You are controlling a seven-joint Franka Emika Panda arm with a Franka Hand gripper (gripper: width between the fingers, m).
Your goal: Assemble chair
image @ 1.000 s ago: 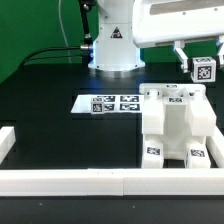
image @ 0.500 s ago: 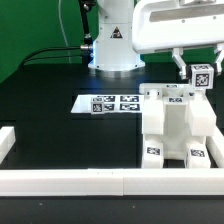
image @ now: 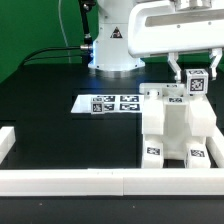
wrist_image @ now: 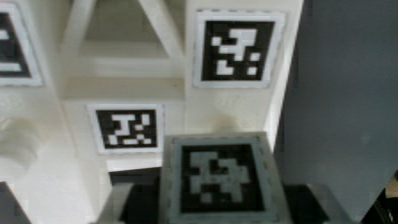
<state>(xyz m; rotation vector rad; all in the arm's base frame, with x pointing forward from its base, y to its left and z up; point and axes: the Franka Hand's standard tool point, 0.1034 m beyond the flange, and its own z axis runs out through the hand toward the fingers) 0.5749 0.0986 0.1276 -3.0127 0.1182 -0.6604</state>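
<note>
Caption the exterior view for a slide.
End effector holds a small tagged white piece over the partly assembled chair.

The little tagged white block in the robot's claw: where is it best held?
By its two plain side faces, from above, as the gripper holds the small tagged block now. Those sides look flat and parallel, suiting a two-sided pinch, and its lower end stays free to meet the chair.
</note>
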